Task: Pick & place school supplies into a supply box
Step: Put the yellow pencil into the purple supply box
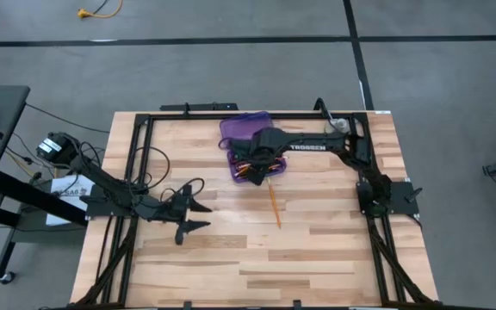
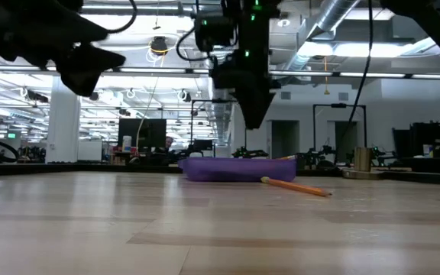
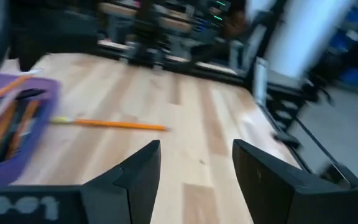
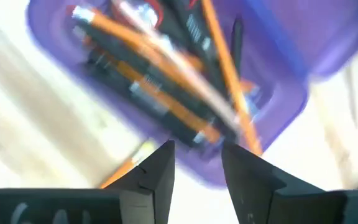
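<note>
Pencils fill the purple supply box under the right gripper (jaws apart, holding nothing), so next it must fetch the last pencil

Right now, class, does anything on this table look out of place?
Yes: one orange pencil lies loose on the wooden table, just outside the purple supply box, while the other pencils and pens are already inside it.

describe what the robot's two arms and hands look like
Both arms are matte black with angular jointed links. The right arm carries white "TROSSEN" lettering; black cables trail behind the left arm. Each hand, left hand and right hand, has two flat, wedge-shaped black fingers.
</note>
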You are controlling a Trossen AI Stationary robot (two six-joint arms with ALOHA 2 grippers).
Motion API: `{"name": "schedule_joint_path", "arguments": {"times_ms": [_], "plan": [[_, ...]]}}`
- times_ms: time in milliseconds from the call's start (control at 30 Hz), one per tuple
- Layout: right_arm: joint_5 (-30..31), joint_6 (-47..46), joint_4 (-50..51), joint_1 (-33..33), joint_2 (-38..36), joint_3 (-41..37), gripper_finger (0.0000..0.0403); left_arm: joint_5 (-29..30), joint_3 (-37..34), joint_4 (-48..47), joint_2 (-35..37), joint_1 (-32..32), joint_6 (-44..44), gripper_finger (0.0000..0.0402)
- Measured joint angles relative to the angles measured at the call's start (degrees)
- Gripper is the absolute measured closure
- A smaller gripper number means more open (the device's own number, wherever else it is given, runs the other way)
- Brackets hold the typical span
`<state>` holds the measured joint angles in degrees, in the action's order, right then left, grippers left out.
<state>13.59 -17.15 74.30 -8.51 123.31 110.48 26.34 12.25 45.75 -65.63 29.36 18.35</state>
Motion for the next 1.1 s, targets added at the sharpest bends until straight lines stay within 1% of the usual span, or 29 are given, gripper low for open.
{"name": "schedule_joint_path", "arguments": {"times_ms": [100,233,467,567,633,700,800,900,1100], "plan": [[-0.2,-8.9,3.7,2.7,0.0,1.3,0.0277,-6.6,0.0,-0.2,0.0,0.0,-4.2,0.0214],[-0.3,-16.7,5.8,6.2,0.0,1.4,0.0274,-14.2,0.0,-0.6,0.0,0.6,-9.5,0.0214],[-2.8,-27.0,3.9,9.6,0.7,0.9,0.0273,-20.3,0.0,-5.2,0.0,3.1,-11.5,0.0214],[-4.3,-31.0,-0.5,9.6,0.6,-2.2,0.0277,-23.2,0.0,-7.2,0.0,4.4,-11.7,0.0214],[-6.0,-33.1,-0.6,9.6,0.8,-4.2,0.0279,-25.0,0.0,-8.6,0.6,5.5,-11.9,0.0214],[-7.9,-35.0,-2.3,9.6,0.6,-7.0,0.0280,-25.8,0.0,-11.0,1.7,6.7,-12.8,0.0214],[-9.1,-38.6,-3.4,9.6,0.8,-10.5,0.0277,-24.8,0.0,-15.5,5.3,8.5,-13.4,0.0214],[-8.8,-40.3,-4.0,9.9,0.8,-10.9,0.0271,-23.6,0.0,-20.8,10.3,9.8,-14.7,0.0214],[-9.0,-39.5,-5.5,10.0,0.7,-11.2,0.0252,-22.4,0.0,-27.9,19.5,11.1,-16.7,0.0214]]}}
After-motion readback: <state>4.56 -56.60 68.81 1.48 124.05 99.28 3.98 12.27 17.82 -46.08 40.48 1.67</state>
